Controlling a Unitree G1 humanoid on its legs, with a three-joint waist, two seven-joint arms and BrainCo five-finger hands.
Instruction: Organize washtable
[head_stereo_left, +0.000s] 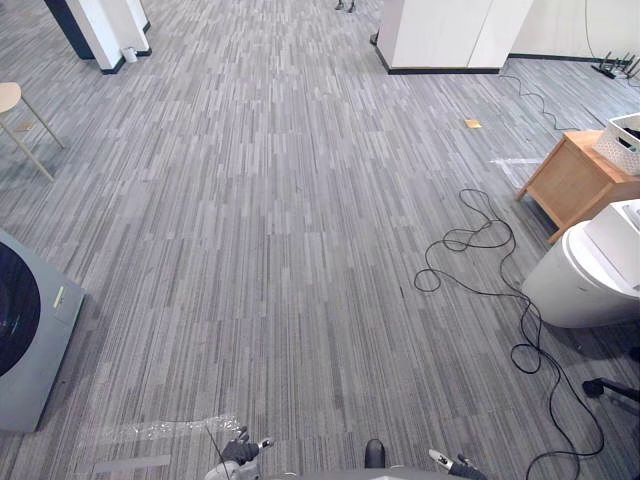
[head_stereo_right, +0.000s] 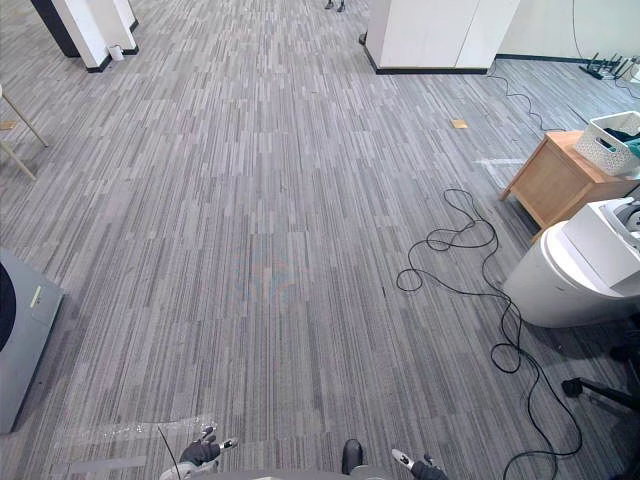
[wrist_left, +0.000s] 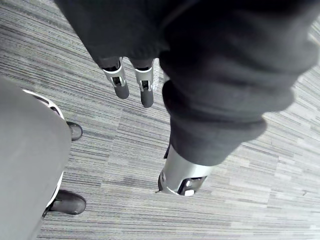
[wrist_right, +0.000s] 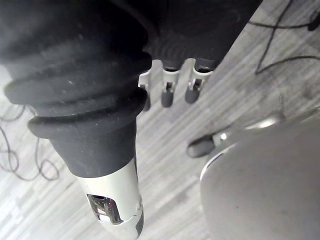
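My left hand (head_stereo_left: 240, 450) hangs low at the bottom edge of the left eye view, over grey striped carpet. In its own wrist view the left hand (wrist_left: 145, 92) has relaxed fingers that point down at the floor and hold nothing. My right hand (head_stereo_left: 455, 463) hangs at the bottom right, also over carpet. Seen from its wrist, the right hand (wrist_right: 167, 95) has straight, empty fingers. A light wooden cabinet (head_stereo_left: 575, 180) stands at the right with a white slotted basket (head_stereo_left: 625, 140) on top.
A grey front-loading washing machine (head_stereo_left: 30, 340) stands at the left edge. A white rounded appliance (head_stereo_left: 590, 270) sits at the right, in front of the cabinet. A stool (head_stereo_left: 12, 100), a white pillar (head_stereo_left: 110, 30) and a white cupboard (head_stereo_left: 440, 35) stand far back. Open carpet lies ahead.
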